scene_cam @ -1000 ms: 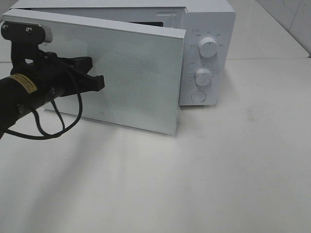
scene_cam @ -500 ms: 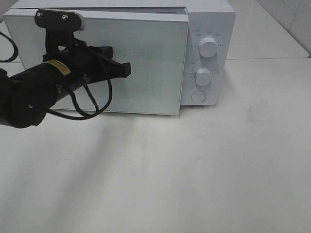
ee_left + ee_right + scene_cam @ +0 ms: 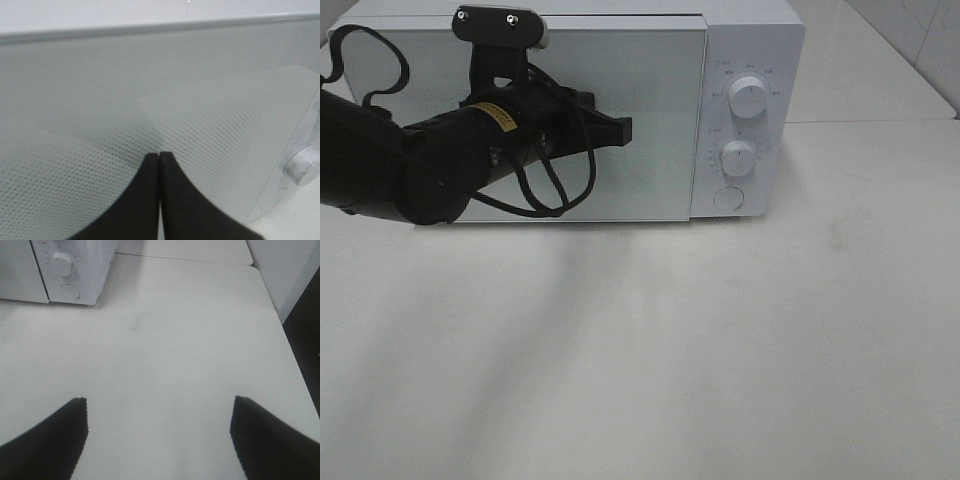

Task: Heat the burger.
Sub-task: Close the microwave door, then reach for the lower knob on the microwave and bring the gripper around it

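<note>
The burger is out of view. A white microwave (image 3: 745, 60) stands at the back of the table with its glass door (image 3: 660, 150) closed flat. My left gripper (image 3: 625, 130) is shut and empty, its tips pressed against the middle of the door; the left wrist view shows the two fingertips (image 3: 150, 170) together on the dotted glass (image 3: 225, 130). My right gripper (image 3: 159, 405) is open and empty, hovering over bare table (image 3: 165, 350); it does not show in the exterior high view.
The microwave's panel carries two round knobs (image 3: 749, 97) (image 3: 737, 158) and a round button (image 3: 727, 198). The microwave also shows in the right wrist view (image 3: 75, 270). The table's right edge (image 3: 285, 335) drops to a dark floor.
My left arm has swung right and back, pushing the microwave door from half open to fully closed. The right gripper shows in no earlier frame.
</note>
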Action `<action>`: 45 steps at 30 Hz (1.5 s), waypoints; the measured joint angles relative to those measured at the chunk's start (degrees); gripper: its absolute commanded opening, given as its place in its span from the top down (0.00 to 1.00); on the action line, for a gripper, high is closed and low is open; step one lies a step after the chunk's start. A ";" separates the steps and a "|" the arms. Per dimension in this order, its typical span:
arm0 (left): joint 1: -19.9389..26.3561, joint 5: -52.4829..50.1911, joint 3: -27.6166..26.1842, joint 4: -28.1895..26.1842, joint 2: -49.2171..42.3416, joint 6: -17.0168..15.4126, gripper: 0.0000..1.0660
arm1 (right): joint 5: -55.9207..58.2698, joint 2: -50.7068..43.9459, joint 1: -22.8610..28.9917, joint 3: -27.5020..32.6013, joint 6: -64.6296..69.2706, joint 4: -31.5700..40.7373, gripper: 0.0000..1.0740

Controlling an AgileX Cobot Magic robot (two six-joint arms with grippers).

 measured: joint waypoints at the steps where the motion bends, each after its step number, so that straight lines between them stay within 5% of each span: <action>1: -0.34 0.86 -0.92 0.06 0.69 0.17 1.00 | 0.00 0.00 0.00 0.00 0.00 0.00 0.29; 19: -0.74 8.59 -4.87 0.74 0.40 0.63 1.00 | 0.00 0.00 0.00 0.00 0.00 0.00 0.29; 27: -2.06 9.80 1.43 -0.80 -4.87 0.63 1.00 | 0.00 0.00 0.00 0.00 0.00 0.00 0.29; 30: -3.27 12.49 3.67 -0.80 -6.70 0.63 0.93 | 0.00 0.00 0.00 0.00 0.00 0.00 0.29; 32: -3.67 20.00 4.35 -0.80 -8.08 0.63 0.61 | 0.00 0.00 0.00 0.00 0.00 0.00 0.29; 33: -3.67 20.00 4.35 -0.80 -8.08 0.63 0.61 | 0.00 0.00 0.00 0.00 0.00 0.00 0.29; 34: -3.67 24.69 4.47 -0.86 -8.88 0.63 0.30 | 0.00 0.00 0.00 0.00 0.00 0.00 0.29; 35: -3.67 27.04 4.47 -0.86 -9.34 0.63 0.14 | 0.00 0.00 0.00 0.00 0.00 0.00 0.29; 37: -3.67 30.94 4.47 -0.86 -10.08 0.63 0.06 | 0.00 0.00 0.00 0.00 0.00 0.00 0.29; 45: -3.67 45.32 4.47 -0.86 -12.95 0.63 0.07 | 0.00 0.00 0.00 0.00 0.00 0.00 0.29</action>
